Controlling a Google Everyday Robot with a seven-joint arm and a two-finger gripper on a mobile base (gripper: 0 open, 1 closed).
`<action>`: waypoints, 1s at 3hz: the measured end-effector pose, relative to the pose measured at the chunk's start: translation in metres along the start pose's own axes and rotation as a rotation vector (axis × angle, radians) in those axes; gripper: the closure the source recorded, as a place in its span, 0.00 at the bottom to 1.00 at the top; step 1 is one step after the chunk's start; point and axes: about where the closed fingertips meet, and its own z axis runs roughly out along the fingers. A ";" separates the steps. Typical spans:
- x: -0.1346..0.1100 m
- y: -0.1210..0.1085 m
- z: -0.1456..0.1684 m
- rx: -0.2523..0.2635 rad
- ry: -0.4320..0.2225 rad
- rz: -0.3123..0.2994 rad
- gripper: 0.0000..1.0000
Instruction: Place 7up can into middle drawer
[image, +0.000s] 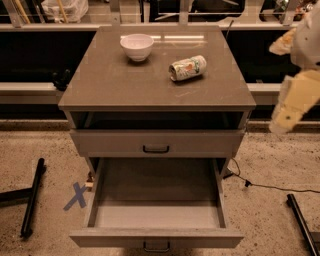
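The 7up can (187, 67) lies on its side on the grey cabinet top (125, 85), right of centre, pale with green and red print. The middle drawer (156, 207) of the cabinet is pulled wide open, and its grey floor is bare. My gripper (287, 112) hangs at the right edge of the camera view, beside the cabinet's right side, apart from the can and higher than the cabinet top. It holds nothing that I can see.
A white bowl (137, 46) stands at the back left of the cabinet top. A closed drawer front with a black handle (156, 148) sits above the open drawer. Black bars (32, 197) lie on the floor at left and right, and a cable (270, 187) runs at right.
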 end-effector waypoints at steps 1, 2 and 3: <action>-0.020 -0.052 0.020 0.010 -0.116 -0.027 0.00; -0.047 -0.094 0.048 0.010 -0.199 -0.056 0.00; -0.075 -0.129 0.089 -0.008 -0.267 -0.069 0.00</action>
